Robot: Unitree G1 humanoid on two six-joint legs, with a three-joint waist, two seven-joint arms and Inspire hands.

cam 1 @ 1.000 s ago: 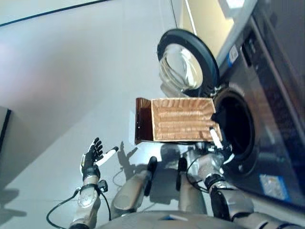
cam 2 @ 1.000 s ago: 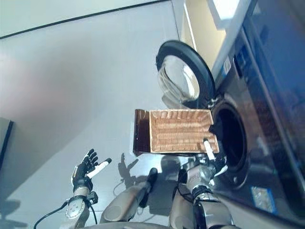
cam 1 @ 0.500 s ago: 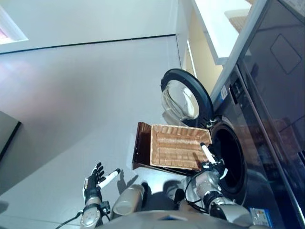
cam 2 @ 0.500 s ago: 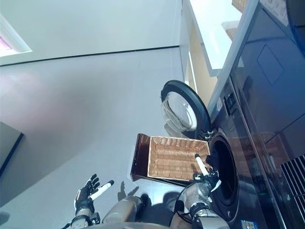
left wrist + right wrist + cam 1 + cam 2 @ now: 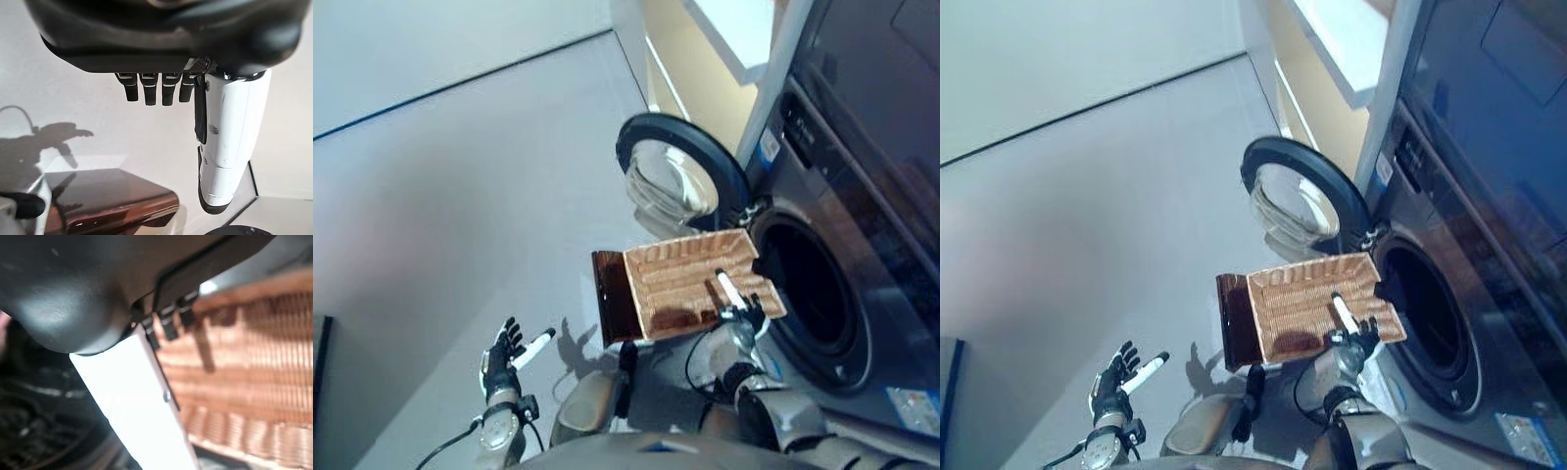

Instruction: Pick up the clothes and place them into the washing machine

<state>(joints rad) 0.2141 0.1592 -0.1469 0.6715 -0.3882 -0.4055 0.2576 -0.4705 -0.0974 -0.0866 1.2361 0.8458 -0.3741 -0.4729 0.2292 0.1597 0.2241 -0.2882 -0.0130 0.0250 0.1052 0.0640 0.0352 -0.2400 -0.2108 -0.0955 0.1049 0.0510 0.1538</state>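
Note:
The shallow wicker basket (image 5: pixel 690 279) rests on the low dark brown box (image 5: pixel 612 299) beside the washing machine, and its inside shows bare wicker. The machine's round door (image 5: pixel 675 181) stands open and the drum opening (image 5: pixel 813 294) is dark. My right hand (image 5: pixel 739 318) is at the basket's near corner by the drum opening. Its white-covered thumb (image 5: pixel 132 396) lies straight over the wicker (image 5: pixel 244 362) and its fingers are straight. My left hand (image 5: pixel 504 352) is open and empty, held over the floor to the left of the box.
The grey front of the washing machine (image 5: pixel 862 196) fills the right side, with a pale wall and ledge (image 5: pixel 724 39) behind it. Bare grey floor (image 5: pixel 460 196) spreads to the left. The box also shows in the left wrist view (image 5: pixel 107 191).
The whole picture has shifted, so the camera has moved. My right hand stays at the basket's corner by the drum, its thumb now over the wicker. My left hand is unchanged.

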